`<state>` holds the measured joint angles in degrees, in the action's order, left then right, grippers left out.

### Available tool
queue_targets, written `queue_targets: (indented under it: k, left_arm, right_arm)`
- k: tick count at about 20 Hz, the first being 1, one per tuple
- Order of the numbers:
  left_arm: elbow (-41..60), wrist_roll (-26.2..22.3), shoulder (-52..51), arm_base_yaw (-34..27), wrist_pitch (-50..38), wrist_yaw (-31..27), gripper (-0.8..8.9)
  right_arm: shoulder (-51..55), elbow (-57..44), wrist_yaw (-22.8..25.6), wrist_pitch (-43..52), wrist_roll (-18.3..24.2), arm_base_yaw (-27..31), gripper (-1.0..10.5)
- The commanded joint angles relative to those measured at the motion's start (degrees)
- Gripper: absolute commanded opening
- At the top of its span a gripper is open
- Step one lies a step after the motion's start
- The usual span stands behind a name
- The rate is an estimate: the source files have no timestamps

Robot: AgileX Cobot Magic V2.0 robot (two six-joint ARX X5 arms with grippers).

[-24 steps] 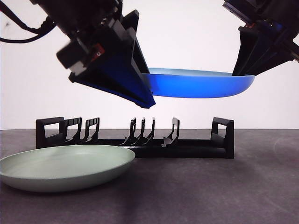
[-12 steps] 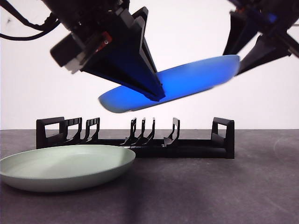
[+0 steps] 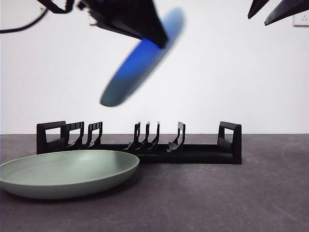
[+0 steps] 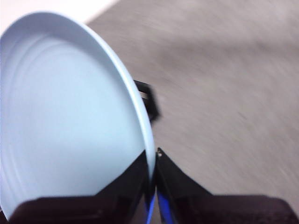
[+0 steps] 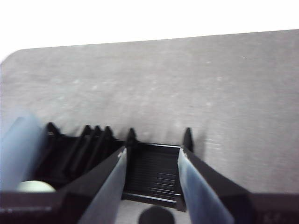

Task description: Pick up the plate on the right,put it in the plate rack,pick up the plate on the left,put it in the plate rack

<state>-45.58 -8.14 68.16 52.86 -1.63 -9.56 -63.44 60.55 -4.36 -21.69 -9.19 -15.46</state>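
A plain white wall (image 3: 231, 72) stands behind a dark grey, faintly speckled table (image 3: 227, 193) that fills the lower part of the front view, the two meeting in a straight level line. A white wall socket (image 3: 301, 18) sits at the upper right edge of that wall. Even, soft light falls across the scene, leaving only faint shadows on the table's matte surface (image 5: 210, 84)

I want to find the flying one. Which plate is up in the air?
The blue plate, tilted and pinched in the left hand. The green plate lies on the table.
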Motion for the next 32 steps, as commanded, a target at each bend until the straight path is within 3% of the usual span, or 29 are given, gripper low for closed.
queue_targets:
  k: [1,7,9,13,17,24,29,31,32]
  left_arm:
    - [-0.02,6.19,-1.73,-6.95,-1.66,5.55,-0.09]
    - [-0.63,19.91,-0.81,-30.38,-8.28,35.01,-0.09]
    - [-0.66,22.21,0.2,-35.3,-11.15,38.62,-0.09]
    - [-1.22,22.12,3.45,-40.72,-12.44,43.08,-0.09]
    - [-4.35,21.86,8.37,-42.25,-12.22,45.62,-0.09]
    - [-6.64,21.42,16.04,-43.15,-9.75,45.68,-0.09]
    - [-6.64,17.0,17.07,-43.15,-3.21,44.24,0.0]
    - [-6.64,16.87,17.07,-43.15,-1.79,44.26,0.73]
    - [-6.64,16.92,17.05,-43.15,-1.66,44.26,2.18]
  right_arm:
    - [-0.09,0.09,0.24,0.15,-0.46,0.04,1.9]
    - [-0.09,0.09,0.22,0.15,-0.9,0.04,1.9]
    - [-0.09,0.09,0.2,0.15,-1.09,0.02,1.9]
    - [-0.09,0.09,0.2,0.15,-1.44,0.02,1.9]
    - [-0.09,0.09,0.2,0.09,-1.44,0.02,1.9]
    - [-0.11,0.09,0.22,-0.7,-1.42,0.04,1.9]
    - [-0.2,0.09,0.22,-0.7,-1.42,0.04,1.9]
    - [-0.24,0.09,0.02,-0.81,-1.42,0.02,1.9]
    - [-0.24,0.09,-0.24,-1.07,-1.42,0.02,1.9]
